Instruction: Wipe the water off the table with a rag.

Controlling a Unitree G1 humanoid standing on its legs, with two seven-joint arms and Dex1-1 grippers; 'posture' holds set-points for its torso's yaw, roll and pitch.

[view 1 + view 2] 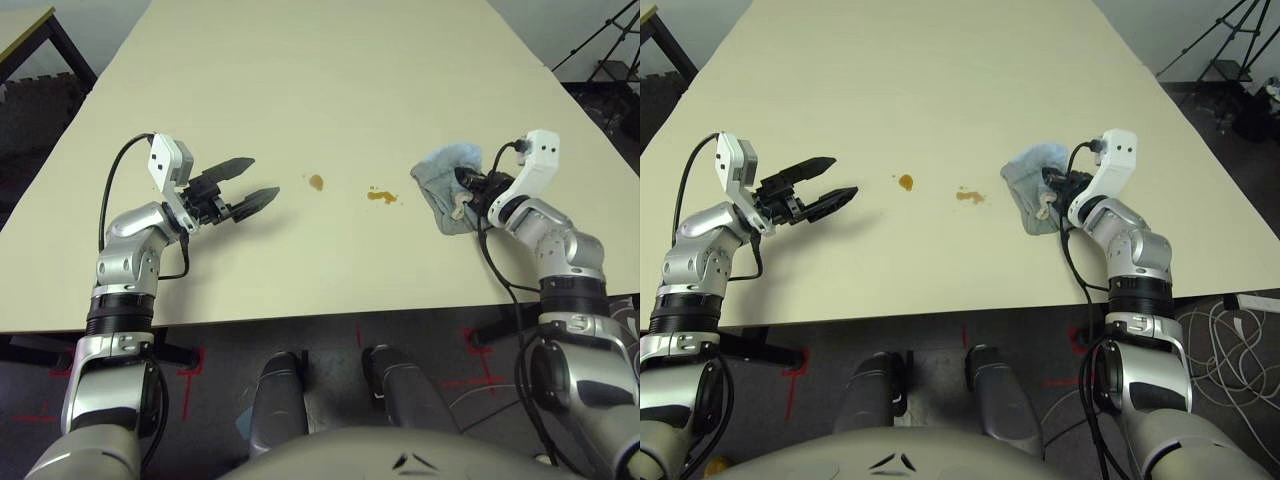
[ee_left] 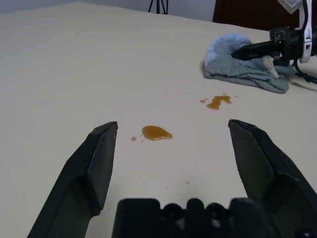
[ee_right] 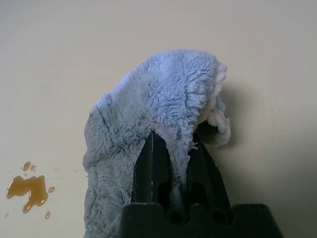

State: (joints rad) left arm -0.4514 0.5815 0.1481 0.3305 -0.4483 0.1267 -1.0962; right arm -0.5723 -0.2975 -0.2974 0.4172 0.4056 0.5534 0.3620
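Left hand [image 1: 254,181]: its two black fingers stand wide apart, with nothing between them; it hangs over the robot's left part of the bench [image 1: 300,90], pointing in toward the spills.
Right hand [image 3: 174,141]: its two black fingers are drawn together and clamped on the rag [image 3: 168,94], a fold of the cloth pinched between them.
Rag: light blue-grey and fluffy, bunched on the bench to the right of both spills; it bulges up past the right fingertips and hangs down along one side of them.
Rag's hem: cream-white, crumpled beside the right hand's fingers.
Roundish drop [image 2: 156,133]: amber-brown and glossy, on the bench between the two hands, nearer the left one, touching neither; a few tiny specks lie beside it.
Irregular splatter [image 2: 219,102]: the same amber-brown, between the roundish drop and the rag, apart from both, with small droplets around it.
Bench: smooth, pale cream-yellow top, carrying the rag and both spills.
Floor [image 1: 330,340]: dark, with red tape marks [image 1: 190,375] near the bench's front edge.
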